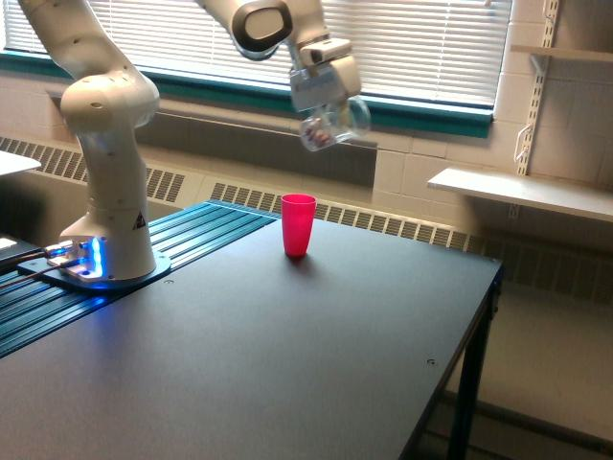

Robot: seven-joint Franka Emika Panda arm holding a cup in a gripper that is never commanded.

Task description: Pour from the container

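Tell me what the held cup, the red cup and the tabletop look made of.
Held cup: clear glass or plastic; the window trim and reddish bits show through it.
Red cup: opaque plastic, apparently; uniform colour, thin rim.
Tabletop: dark matte board, probably laminate; little reflection.

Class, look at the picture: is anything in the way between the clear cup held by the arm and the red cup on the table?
Nothing visible: only open air between the tilted clear cup and the red cup below.

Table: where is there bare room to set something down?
Most of the table is bare: everything in front of the red cup, and to its right up to the edge. Only the robot base at the left takes space. The tool holds the container above.
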